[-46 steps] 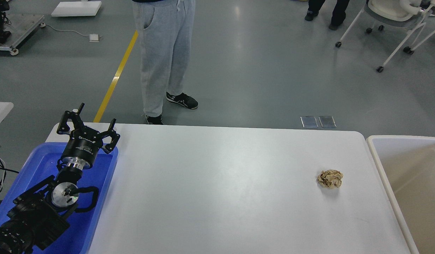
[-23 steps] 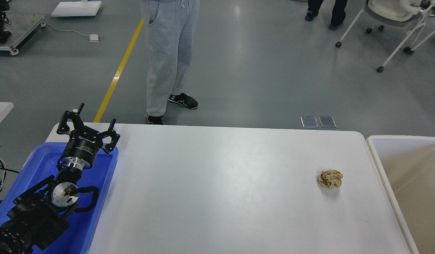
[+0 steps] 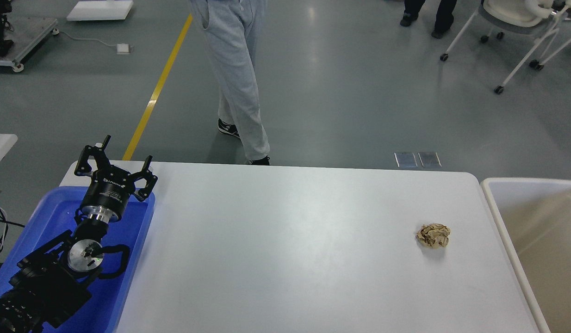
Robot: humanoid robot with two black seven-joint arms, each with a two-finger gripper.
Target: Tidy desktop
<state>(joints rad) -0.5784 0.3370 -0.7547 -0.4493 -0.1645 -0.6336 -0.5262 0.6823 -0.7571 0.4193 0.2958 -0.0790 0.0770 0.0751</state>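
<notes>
The white desktop (image 3: 290, 240) fills the middle of the head view. A crumpled brown paper ball (image 3: 433, 235) lies on it near the right side. My left gripper (image 3: 116, 159) is open and empty, raised above the far end of the blue tray (image 3: 123, 277) at the left. It is far from the paper ball. My right gripper is out of view.
A beige bin (image 3: 540, 240) stands against the desktop's right edge. A person in grey trousers (image 3: 237, 78) is on the floor just beyond the desktop's far edge. Wheeled chairs (image 3: 521, 27) stand at the far right.
The person behind the desk has stepped to the right. My left arm and the paper ball have not moved.
</notes>
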